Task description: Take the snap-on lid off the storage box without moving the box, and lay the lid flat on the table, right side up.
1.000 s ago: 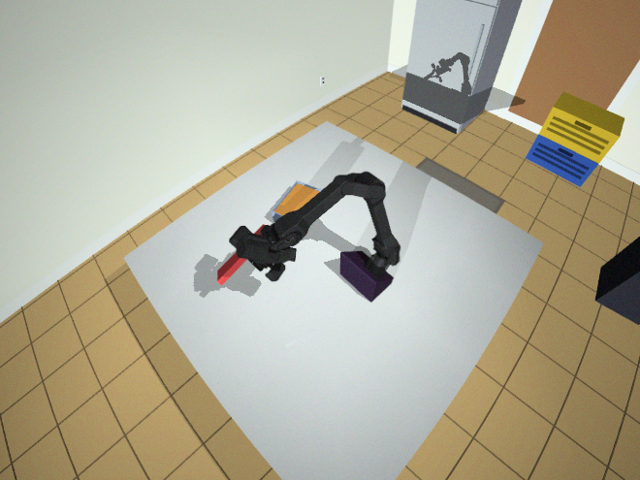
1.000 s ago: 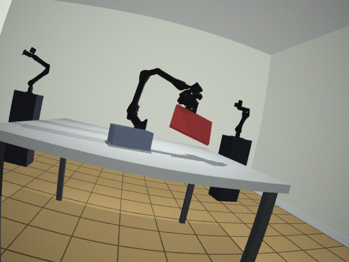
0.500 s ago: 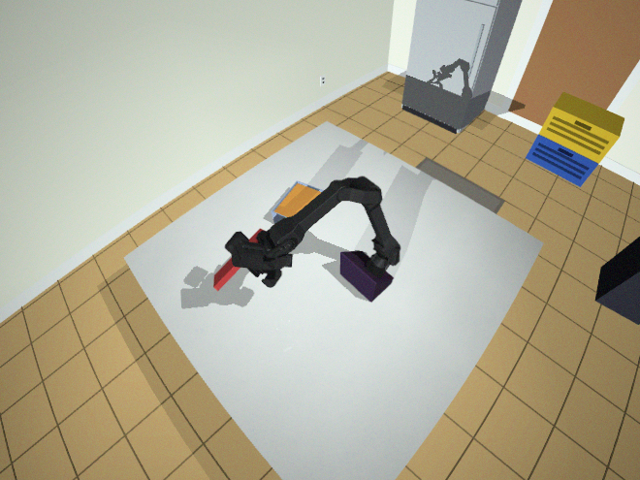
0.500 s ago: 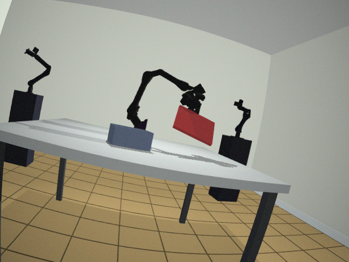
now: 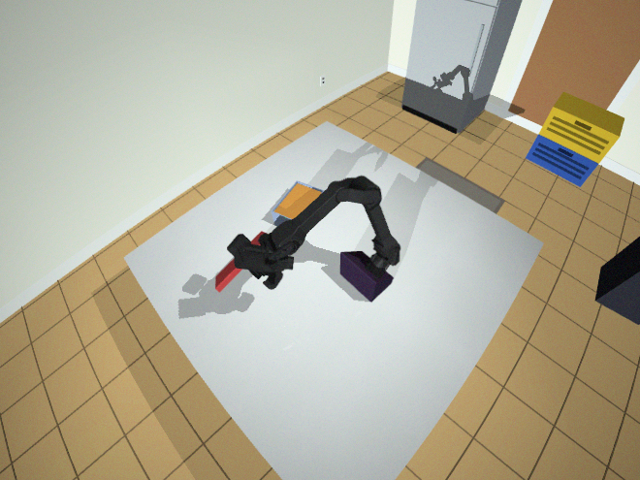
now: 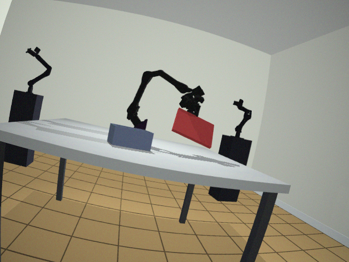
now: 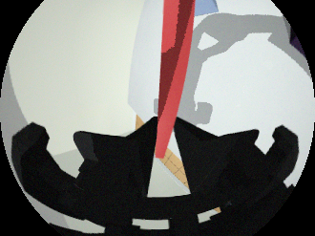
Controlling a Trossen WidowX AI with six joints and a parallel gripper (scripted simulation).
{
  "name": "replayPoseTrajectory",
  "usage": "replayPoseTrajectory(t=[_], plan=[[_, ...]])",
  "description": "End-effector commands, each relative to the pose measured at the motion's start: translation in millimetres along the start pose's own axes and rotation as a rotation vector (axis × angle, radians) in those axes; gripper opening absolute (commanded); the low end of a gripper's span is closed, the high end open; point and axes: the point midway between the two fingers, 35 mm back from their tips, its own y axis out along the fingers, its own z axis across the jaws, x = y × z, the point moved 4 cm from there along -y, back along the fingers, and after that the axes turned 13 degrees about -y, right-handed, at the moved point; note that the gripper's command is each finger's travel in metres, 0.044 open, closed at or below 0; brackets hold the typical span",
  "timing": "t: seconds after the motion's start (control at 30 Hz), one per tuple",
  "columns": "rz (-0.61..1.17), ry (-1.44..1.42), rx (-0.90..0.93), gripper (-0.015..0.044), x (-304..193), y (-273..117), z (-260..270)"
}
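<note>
The red lid (image 5: 228,275) (image 6: 193,128) (image 7: 179,94) is held up in the air, on edge, its broad faces steep. My gripper (image 6: 194,113) (image 7: 165,119) is shut on the lid's upper edge. In the wrist view the lid runs away from between the black fingers. The blue storage box (image 5: 276,217) (image 6: 130,138) (image 7: 208,4) stands upright and open on the white table (image 5: 331,352) (image 6: 163,163), orange inside. The lid is apart from the box, off to its side, with a gap between the lid and the table. My arm hides part of the box in the top view.
The arm's dark purple base block (image 5: 363,280) (image 6: 141,124) stands on the table near the box. The table's edge (image 6: 232,180) runs past the lid's side. Two other arms on black stands (image 6: 26,107) (image 6: 234,150) are beyond the table.
</note>
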Motion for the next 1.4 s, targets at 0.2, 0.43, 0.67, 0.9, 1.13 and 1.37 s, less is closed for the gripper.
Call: replayPoseTrajectory(t=[0.2,0.43,0.67,0.9,1.13,1.37], plan=[[-0.004,-0.003,0.006,0.0,0.0,4.5,-5.0],[-0.004,-0.003,0.006,0.0,-0.9,8.2,-9.1],[-0.004,-0.003,0.006,0.0,-1.8,11.8,-13.3],[-0.004,-0.003,0.006,0.0,-2.7,15.5,-17.5],[-0.005,-0.003,0.006,0.0,-3.6,19.1,-21.7],[-0.005,-0.003,0.006,0.0,-4.5,22.8,-25.8]])
